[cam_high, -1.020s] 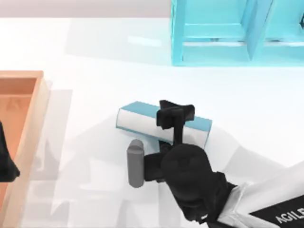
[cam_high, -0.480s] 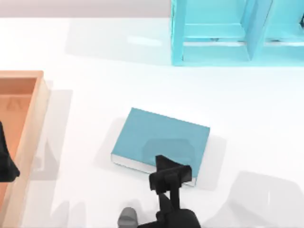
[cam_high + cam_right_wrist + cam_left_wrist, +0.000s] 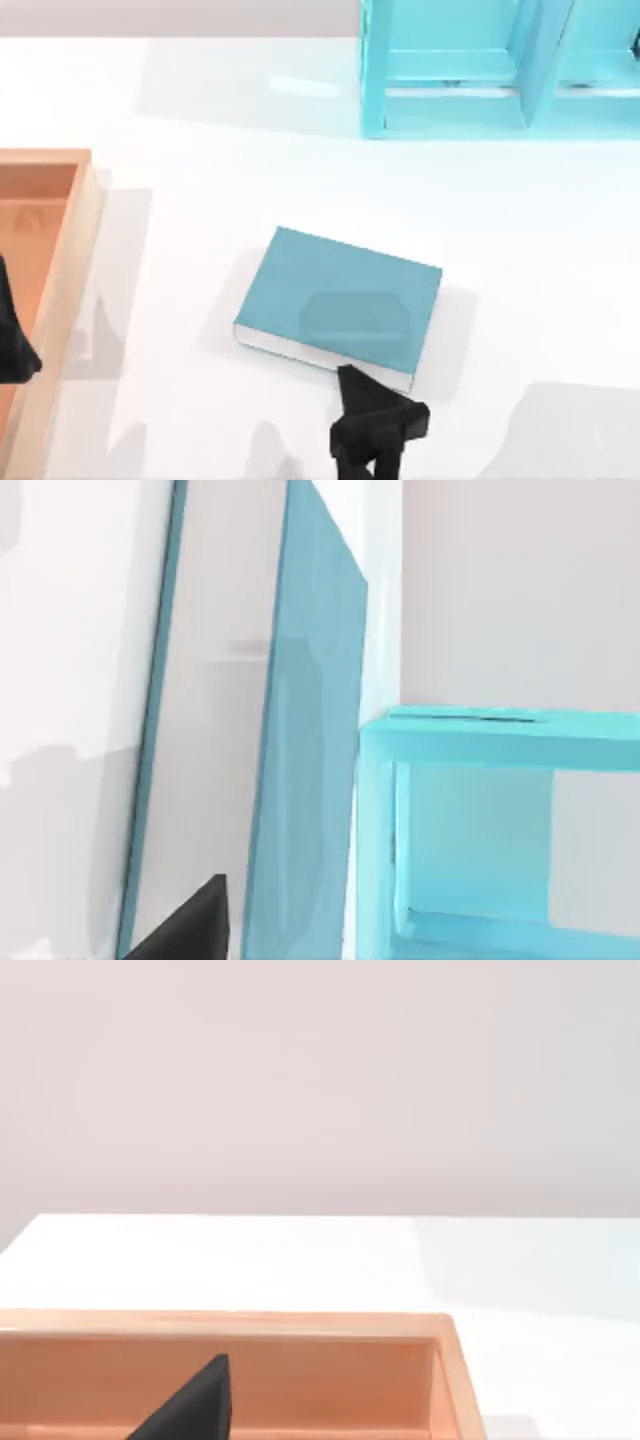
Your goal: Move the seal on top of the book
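- The white table (image 3: 200, 120) spans the top view, with a pale wall behind it in the wrist views.
- A turquoise shelf unit (image 3: 480, 70) stands at the far right, cut off by the picture's edge.
- An orange-brown wooden tray (image 3: 60, 260) sits at the left edge, partly out of frame.
- The book (image 3: 340, 300) lies flat mid-table, teal cover up, white page edges along its near side; nothing rests on its cover.
- The right gripper (image 3: 375, 425) is just beside the book's near right corner, its arm cut off below; I cannot tell how its fingers stand.
- The left gripper (image 3: 15, 345) is a dark shape parked over the tray, mostly cut off.
- Half a second ago the right gripper overlapped the book's near edge and a grey cylinder showed beneath it; the gripper has since drawn back.
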